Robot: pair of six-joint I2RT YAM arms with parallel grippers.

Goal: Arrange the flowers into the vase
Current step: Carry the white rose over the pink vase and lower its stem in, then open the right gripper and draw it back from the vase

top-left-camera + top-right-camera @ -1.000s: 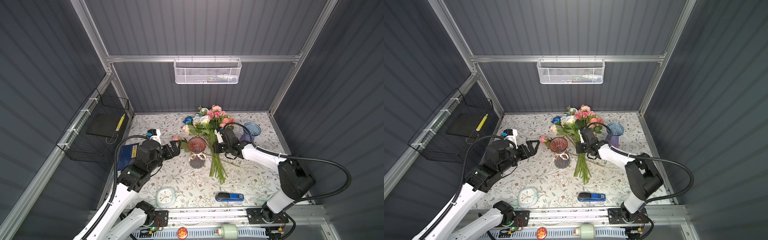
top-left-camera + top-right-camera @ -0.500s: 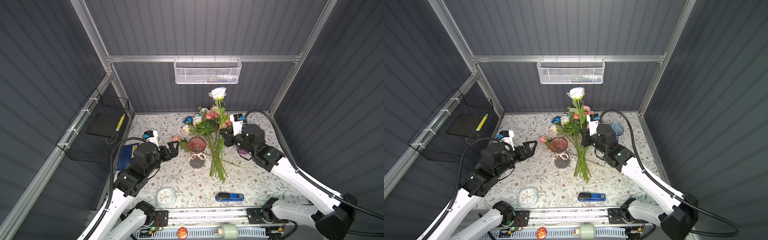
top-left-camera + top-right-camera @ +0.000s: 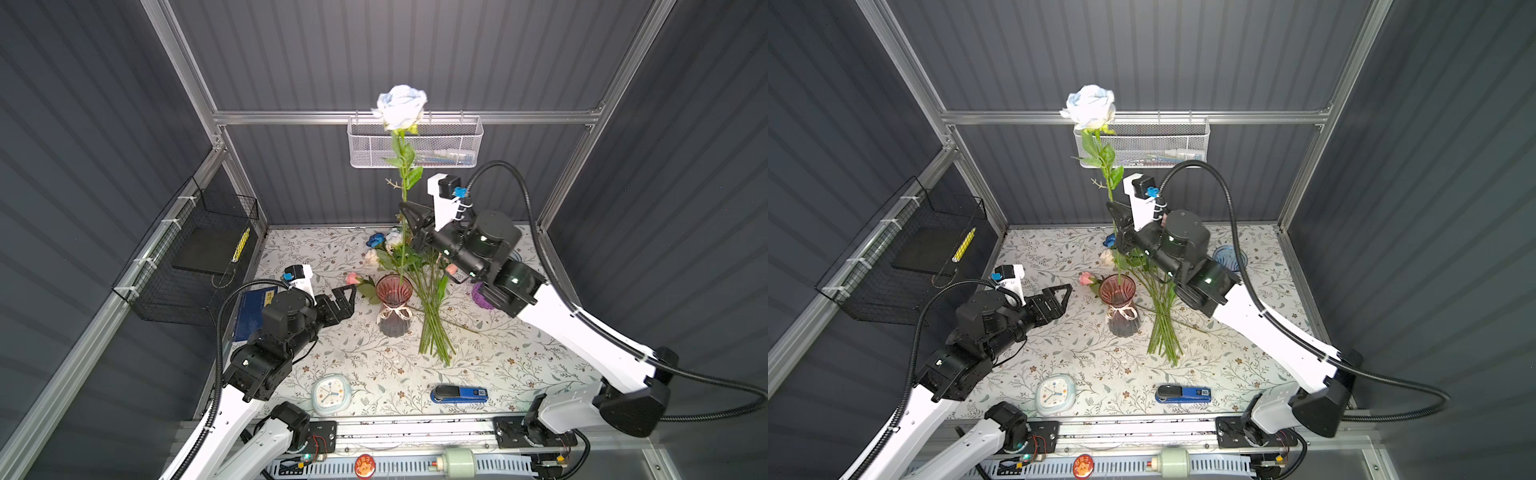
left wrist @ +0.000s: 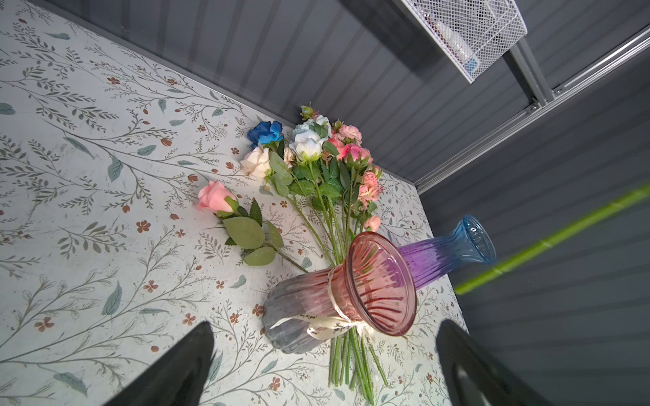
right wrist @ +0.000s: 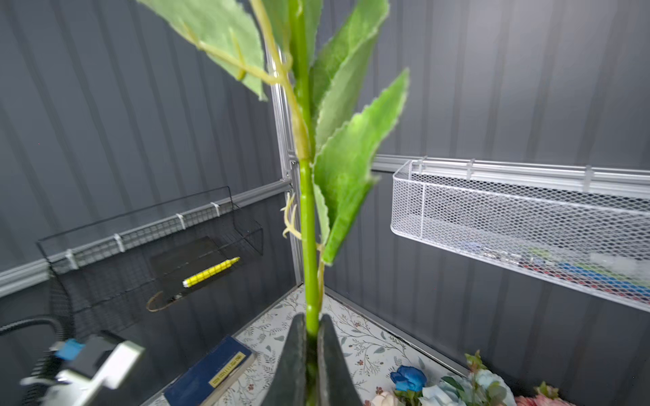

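**Operator:** Which pincer has the flower, and where does it stand?

**Guide:** The right pincer (image 5: 311, 327) is clenched on the stem (image 5: 308, 228) of the pale blue rose (image 3: 401, 106). The bloom stands high above that pincer with the stem near upright. The cut end hangs below the pincer, over the pink vase (image 3: 392, 322). In the left wrist view the end appears clear of the rim, so treat it as not yet inside. The left pincer (image 3: 350, 300) is released and empty. The vase stands just ahead of its wide jaws, apart from them.

**Operator:** How should the insertion go?

**Guide:** Centre the cut end over the mouth, then lower straight down. Let go only once the stem rests inside.
- **Stem:** thin, smooth and jointed. It will likely flex, so descend slowly.
- **Leaves:** the leaves (image 5: 348, 168) above the pincer look like fabric with serrated edges.
- **Vase:** ribbed glass, flared at the rim and narrow at the waist, where a ribbon (image 4: 330, 321) is tied. It is probably light, so a side push may tip it. Steady the body with your left pincer if it rocks.
- **Other stems:** the remaining flowers (image 3: 432, 316) lie on the table (image 3: 519, 365) below the right pincer, beside the vase
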